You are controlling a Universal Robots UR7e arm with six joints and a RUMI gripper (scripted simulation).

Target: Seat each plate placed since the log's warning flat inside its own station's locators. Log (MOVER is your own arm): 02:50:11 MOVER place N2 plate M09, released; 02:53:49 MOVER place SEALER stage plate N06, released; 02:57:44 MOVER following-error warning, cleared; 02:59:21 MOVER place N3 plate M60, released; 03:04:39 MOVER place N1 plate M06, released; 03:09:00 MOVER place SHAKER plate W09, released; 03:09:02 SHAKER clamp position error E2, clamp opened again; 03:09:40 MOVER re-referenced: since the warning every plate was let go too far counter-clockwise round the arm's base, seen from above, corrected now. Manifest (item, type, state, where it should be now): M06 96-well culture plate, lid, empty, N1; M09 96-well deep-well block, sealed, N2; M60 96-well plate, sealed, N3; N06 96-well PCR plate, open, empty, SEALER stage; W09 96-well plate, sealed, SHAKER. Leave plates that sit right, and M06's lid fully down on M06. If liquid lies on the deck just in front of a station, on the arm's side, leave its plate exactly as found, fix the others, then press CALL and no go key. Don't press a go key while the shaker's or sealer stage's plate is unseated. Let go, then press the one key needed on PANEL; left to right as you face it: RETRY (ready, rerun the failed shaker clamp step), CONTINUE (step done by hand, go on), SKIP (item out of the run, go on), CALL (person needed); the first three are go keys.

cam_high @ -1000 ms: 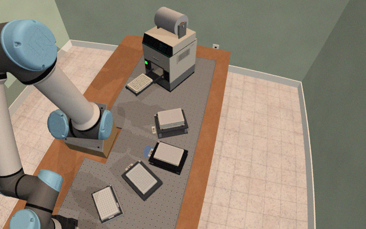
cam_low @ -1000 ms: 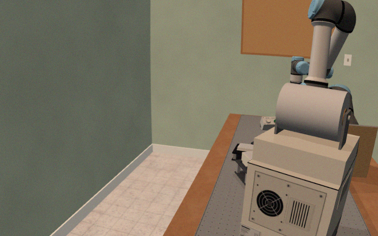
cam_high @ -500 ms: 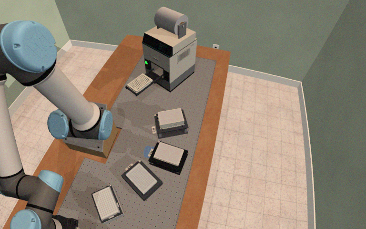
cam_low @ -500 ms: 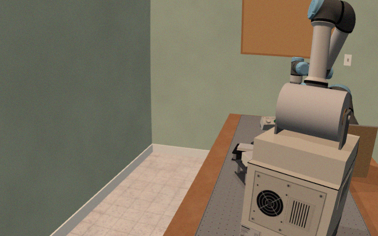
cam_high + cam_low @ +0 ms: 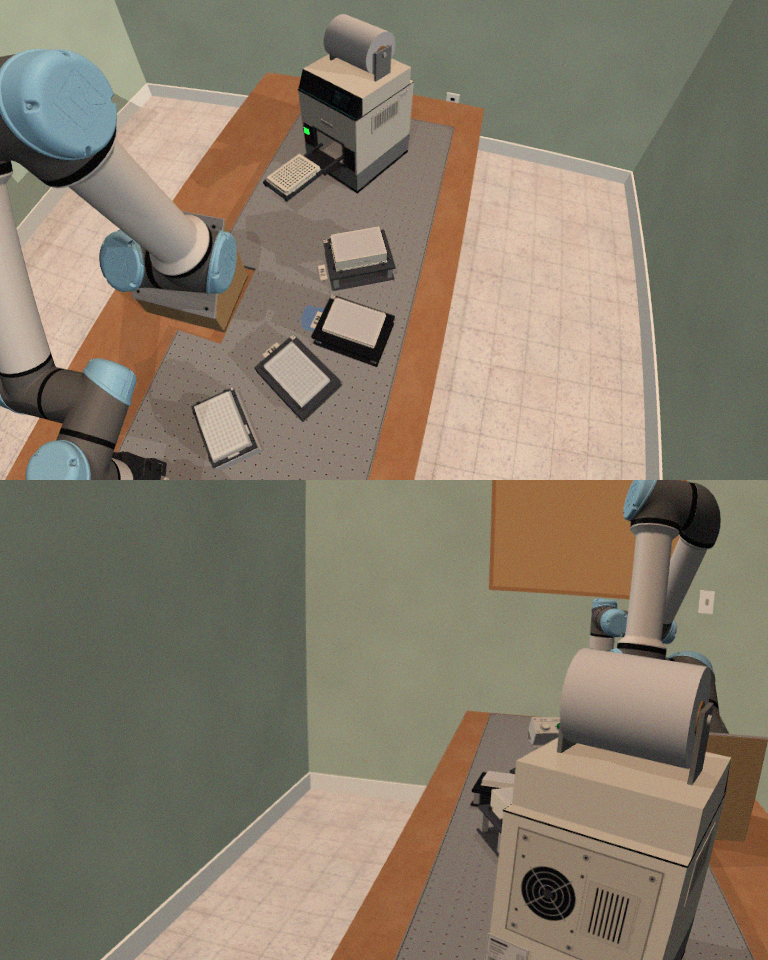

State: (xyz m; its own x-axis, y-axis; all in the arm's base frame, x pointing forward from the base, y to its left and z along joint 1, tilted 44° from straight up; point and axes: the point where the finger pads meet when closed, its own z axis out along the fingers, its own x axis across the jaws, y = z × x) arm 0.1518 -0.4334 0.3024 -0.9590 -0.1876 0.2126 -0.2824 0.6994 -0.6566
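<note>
End effector [image 5: 148, 467] cut off at top view's bottom edge; plates hidden behind sealer [image 5: 600, 842] in exterior view.

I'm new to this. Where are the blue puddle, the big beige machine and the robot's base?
Blue puddle [image 5: 309, 318], top view, its middle.
Beige machine [image 5: 362, 121], top view, front face.
Robot's base [image 5: 210, 316], top view, free corner.
</note>
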